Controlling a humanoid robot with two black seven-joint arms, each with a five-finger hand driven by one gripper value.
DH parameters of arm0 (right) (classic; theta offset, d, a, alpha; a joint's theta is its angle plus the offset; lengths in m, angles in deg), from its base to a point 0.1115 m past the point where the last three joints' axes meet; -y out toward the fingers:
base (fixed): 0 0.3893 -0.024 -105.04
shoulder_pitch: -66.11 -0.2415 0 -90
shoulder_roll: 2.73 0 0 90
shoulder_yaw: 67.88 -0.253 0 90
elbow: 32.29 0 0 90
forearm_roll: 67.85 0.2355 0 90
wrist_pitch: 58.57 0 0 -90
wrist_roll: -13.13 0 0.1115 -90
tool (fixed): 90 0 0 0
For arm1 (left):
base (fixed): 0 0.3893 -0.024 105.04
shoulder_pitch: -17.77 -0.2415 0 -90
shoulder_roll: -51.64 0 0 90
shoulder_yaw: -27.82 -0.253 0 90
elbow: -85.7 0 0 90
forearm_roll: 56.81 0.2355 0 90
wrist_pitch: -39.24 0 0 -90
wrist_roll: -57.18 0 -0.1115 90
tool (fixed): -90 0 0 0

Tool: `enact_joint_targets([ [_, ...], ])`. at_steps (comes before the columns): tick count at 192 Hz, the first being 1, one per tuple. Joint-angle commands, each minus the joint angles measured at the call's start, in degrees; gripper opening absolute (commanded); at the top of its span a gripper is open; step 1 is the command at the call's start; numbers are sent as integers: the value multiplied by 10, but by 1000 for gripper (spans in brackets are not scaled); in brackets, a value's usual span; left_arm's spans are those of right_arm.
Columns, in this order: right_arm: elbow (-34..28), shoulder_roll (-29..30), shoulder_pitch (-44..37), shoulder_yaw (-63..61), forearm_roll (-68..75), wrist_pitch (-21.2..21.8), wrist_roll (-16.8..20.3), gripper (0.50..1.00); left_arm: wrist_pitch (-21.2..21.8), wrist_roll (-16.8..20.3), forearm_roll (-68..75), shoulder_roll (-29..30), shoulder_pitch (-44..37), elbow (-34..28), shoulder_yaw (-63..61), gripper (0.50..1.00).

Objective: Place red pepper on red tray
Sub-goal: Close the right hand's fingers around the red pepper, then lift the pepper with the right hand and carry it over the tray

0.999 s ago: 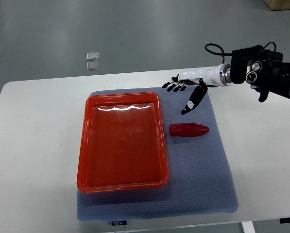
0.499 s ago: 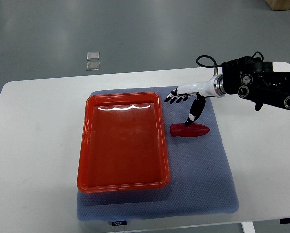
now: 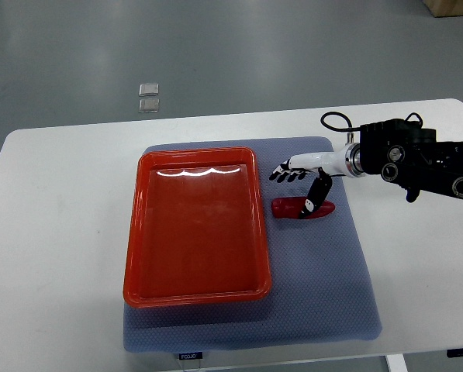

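Red plastic sits near the middle of the scene: the tray (image 3: 196, 226) lies empty on a grey-blue mat (image 3: 324, 287), its long side running away from the robot. The mat sits on a white table (image 3: 53, 232).

Just right of the tray's upper right part, apart from its rim, the pepper (image 3: 302, 208) lies on its side on the mat, blunt end toward the tray and tapered tip pointing right. It is not yet on the tray.

Above it hangs the right hand (image 3: 305, 177), its arm coming in from the right edge. The fingers (image 3: 284, 173) are spread and extended toward the tray, just beyond the pepper's far side. The thumb (image 3: 317, 194) points down over the pepper's middle and seems to touch or nearly touch its top; I cannot tell which. Nothing is gripped: the hand stands apart, poised to close. The left hand does not show.

The pepper looks light and firm, with a smooth, glossy skin that could slip, and its rounded, tapering body may roll under a sideways push. The thick middle looks the best place to hold, thumb on one flank and fingers on the other, squeezing moderately. The narrow tip would likely squirt out of a pinch.
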Motion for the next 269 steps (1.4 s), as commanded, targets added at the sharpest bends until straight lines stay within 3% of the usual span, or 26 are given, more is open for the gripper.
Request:
enact_joint_targets([
  [1, -2, 1, 12, 1, -1, -7, 0, 895, 0, -1, 0, 0, 0, 0, 0, 1000],
  [65, -2, 0, 30, 2, -7, -25, 0, 791, 0, -1, 0, 0, 0, -1, 1, 1000],
  [125, 0, 0, 34, 12, -27, -25, 9, 503, 0, -1, 0, 0, 0, -2, 1, 1000],
  [161, 0, -26, 24, 9, -36, -20, 8, 500, 0, -1, 0, 0, 0, -2, 1, 1000],
  [211, -14, -42, -68, 6, -21, 8, 8, 500, 0, -1, 0, 0, 0, -2, 1, 1000],
  [236, -15, -16, -111, 8, 10, 10, 8, 500, 0, -1, 0, 0, 0, -2, 1, 1000],
  [269, -1, 70, -150, 15, 43, 10, 8, 500, 0, -1, 0, 0, 0, -2, 1, 1000],
])
